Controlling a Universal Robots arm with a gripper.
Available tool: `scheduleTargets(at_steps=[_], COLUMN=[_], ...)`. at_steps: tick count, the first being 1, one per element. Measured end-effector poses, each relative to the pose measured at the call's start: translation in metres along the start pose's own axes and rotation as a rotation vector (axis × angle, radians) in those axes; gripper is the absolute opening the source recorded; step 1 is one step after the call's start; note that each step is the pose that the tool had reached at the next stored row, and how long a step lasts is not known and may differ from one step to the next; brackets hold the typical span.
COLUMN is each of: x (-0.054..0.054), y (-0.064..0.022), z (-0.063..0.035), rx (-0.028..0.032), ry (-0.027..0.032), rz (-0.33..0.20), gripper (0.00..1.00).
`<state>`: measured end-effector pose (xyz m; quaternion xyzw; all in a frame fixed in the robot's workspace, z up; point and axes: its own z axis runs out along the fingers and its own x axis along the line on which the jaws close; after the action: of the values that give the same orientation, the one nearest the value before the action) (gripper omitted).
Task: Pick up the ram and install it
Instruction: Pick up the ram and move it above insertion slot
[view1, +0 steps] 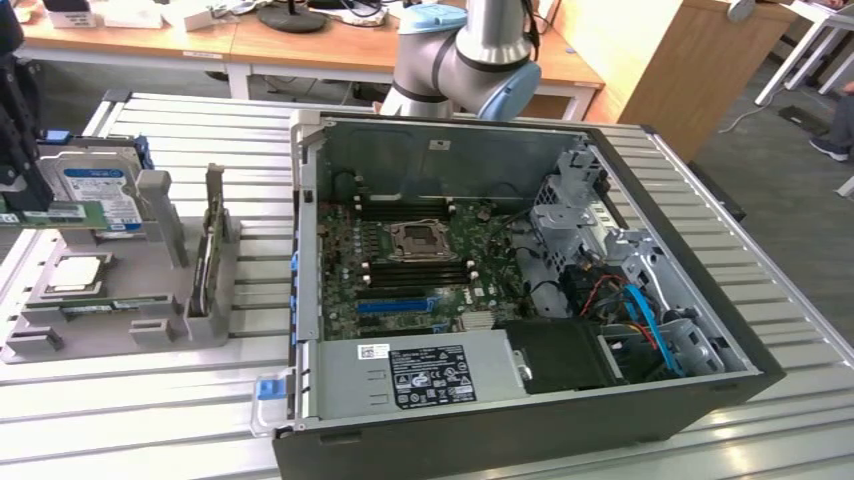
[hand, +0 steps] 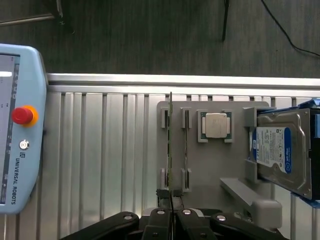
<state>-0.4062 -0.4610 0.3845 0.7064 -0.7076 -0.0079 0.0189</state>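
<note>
- Grip: the gripper (hand: 170, 196) is clenched on the ram (hand: 170, 150). It pinches the two flat faces of the stick, which is seen edge-on in the wrist view.
- Place: in the exterior view the ram (view1: 67, 213) hangs level at nine o'clock of the open computer case (view1: 534, 440). It sits over the grey holder (view1: 160, 335) and in front of the hard drive (view1: 94, 190). It looks clear of its slot, though I cannot be sure.
- Neighbours: a second stick (view1: 214, 245) stands on edge in the holder, at six o'clock of the held one. The processor (view1: 74, 272) lies at six o'clock of the drive.
- Slots: the memory slots (view1: 400, 268) on the motherboard lie well apart from the ram, toward three o'clock.
- Handling: I judge the stick light, stiff and thin, but fragile.
  - Its chips and contact edge are best left untouched.
  - A pinch on the flat faces along the upper long edge suits it.
  - The faces are smooth, so it may pivot or slip in a narrow hold.
</note>
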Motion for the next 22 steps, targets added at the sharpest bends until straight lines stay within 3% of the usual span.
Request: scheduleTargets(at_steps=[11,18,22], x=[0.0,0.001,0.001], y=[0.0011,0.0015,0.0016], z=[-0.0282,-0.0399,-0.0406], rx=[0.0001,0.0002,0.0001], ry=[0.001,0.001,0.0011], rz=[0.0,0.0,0.0], gripper=[0.11,0.11,0.11])
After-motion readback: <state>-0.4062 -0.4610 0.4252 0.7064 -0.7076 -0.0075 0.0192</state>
